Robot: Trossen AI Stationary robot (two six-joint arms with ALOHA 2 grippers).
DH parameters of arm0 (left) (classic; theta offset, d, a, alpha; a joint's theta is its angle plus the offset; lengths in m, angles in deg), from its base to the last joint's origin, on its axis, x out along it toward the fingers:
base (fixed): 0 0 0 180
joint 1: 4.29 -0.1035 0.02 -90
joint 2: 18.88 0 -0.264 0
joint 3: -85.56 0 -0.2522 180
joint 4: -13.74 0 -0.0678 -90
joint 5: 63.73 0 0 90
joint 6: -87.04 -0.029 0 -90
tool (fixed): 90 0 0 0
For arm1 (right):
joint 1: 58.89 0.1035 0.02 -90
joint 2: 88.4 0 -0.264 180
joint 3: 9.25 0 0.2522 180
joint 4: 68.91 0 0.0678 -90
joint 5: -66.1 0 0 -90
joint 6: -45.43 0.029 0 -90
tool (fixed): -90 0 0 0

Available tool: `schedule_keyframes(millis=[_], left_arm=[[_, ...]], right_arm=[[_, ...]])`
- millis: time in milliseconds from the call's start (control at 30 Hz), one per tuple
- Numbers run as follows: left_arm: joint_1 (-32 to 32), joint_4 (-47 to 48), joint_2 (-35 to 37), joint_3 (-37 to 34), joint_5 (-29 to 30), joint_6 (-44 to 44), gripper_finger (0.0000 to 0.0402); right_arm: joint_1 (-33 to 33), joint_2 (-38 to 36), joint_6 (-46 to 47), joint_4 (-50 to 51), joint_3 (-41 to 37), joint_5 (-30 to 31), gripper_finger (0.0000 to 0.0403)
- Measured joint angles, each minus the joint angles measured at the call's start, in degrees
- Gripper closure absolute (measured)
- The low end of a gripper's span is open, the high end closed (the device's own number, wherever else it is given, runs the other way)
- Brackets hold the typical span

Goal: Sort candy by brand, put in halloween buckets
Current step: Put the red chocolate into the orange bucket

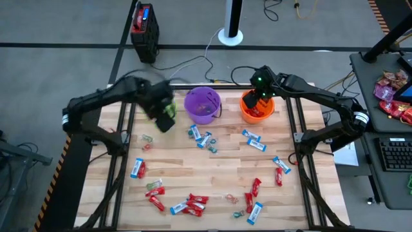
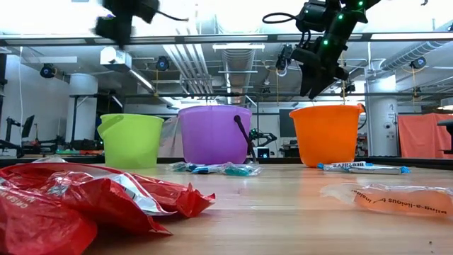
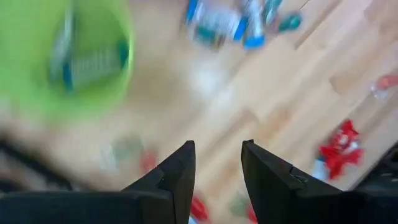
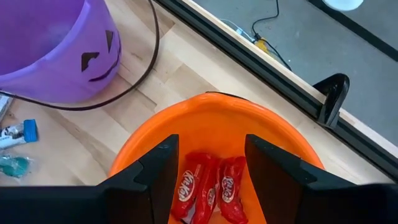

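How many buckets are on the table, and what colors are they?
3, in a row along the table's far edge: the green bucket under the left arm, the purple bucket in the middle, and the orange bucket under the right gripper. No others show.

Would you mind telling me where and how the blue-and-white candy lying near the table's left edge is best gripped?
Grip the blue-and-white candy across its narrow middle, coming straight down from above. It lies flat on the table, right beside a red candy along its right long side, so a finger has little room there.
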Motion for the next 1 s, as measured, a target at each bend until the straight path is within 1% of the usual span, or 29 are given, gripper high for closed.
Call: schedule_keyframes(millis=[67, 200, 300, 433, 500, 533, 633, 733, 767, 867, 1000], left_arm=[[3.94, 3.35, 2.68, -2.48, 0.17, 12.57, 0.0287], [13.58, 2.71, 6.9, -10.83, 0.73, 30.93, 0.0287], [19.98, 2.77, 9.0, -18.18, -0.61, 41.52, 0.0287], [26.57, -0.59, 9.85, -28.15, -1.57, 51.27, 0.0287], [28.54, -5.18, 10.04, -32.97, -1.79, 53.9, 0.0287], [29.02, -8.92, 9.97, -35.38, -2.14, 54.56, 0.0287], [29.17, -19.0, 9.08, -42.48, -3.98, 55.84, 0.0287], [29.19, -28.88, 7.31, -48.03, -4.41, 56.81, 0.0287], [29.17, -30.57, 6.63, -49.3, -4.38, 57.19, 0.0287], [29.13, -31.71, 4.11, -51.27, -3.62, 57.57, 0.0287], [29.19, -31.34, 1.35, -50.49, -3.83, 56.16, 0.0287]], right_arm=[[0.0, 0.02, -0.53, -0.02, 0.01, 0.01, 0.0225], [0.0, 0.0, -1.42, -0.02, 0.01, -0.08, 0.0225], [0.0, 0.0, -2.05, -0.02, 0.01, -0.18, 0.0225], [0.0, 0.0, -2.06, -0.08, 0.01, -1.25, 0.0225], [0.0, 0.0, -2.07, -0.19, 0.01, -1.28, 0.0225], [0.0, 0.0, -2.07, -0.21, 0.01, -1.29, 0.0225], [0.0, 0.0, -2.0, -0.22, 0.01, -1.41, 0.0225], [0.0, 0.0, -1.9, -0.21, 0.01, -1.87, 0.0225], [0.0, 0.0, -1.76, -0.2, 0.01, -2.42, 0.0225], [0.0, 0.0, -1.06, -0.21, 0.01, -3.17, 0.0225], [0.0, 0.0, 0.07, -0.2, 0.01, -4.47, 0.0225]])
